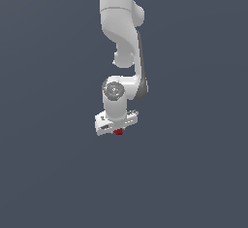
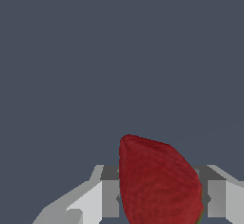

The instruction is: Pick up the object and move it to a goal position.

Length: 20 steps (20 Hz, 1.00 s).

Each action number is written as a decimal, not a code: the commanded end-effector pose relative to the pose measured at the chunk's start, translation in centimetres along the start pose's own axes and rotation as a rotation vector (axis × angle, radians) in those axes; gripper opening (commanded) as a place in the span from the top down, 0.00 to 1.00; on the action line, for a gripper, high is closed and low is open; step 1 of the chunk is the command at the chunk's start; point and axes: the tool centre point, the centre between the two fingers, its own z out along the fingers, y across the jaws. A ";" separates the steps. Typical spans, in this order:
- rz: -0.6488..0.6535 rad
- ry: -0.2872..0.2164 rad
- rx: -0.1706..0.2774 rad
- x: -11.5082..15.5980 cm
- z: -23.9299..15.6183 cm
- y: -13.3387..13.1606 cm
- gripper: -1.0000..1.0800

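Observation:
The object is a small red strawberry-like lump (image 1: 118, 132). In the exterior view only a red bit of it shows under the white gripper (image 1: 116, 129) at the end of the white arm. In the wrist view the red lump (image 2: 159, 182) fills the space between the two grey fingers (image 2: 109, 197), which press against its sides. The gripper is shut on it. Its green top barely shows, as a thin greenish edge. I cannot tell from these views how far it is above the floor.
A plain dark grey-blue floor (image 1: 48, 173) lies all around the arm. The white arm (image 1: 121, 23) comes down from the exterior view's top middle. No goal marker shows.

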 end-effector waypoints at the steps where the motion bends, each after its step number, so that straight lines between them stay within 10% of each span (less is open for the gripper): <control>1: -0.001 0.001 0.000 -0.4 -0.2 -1.1 1.00; 20: -0.001 0.001 0.000 -6.8 -2.6 -17.3 1.00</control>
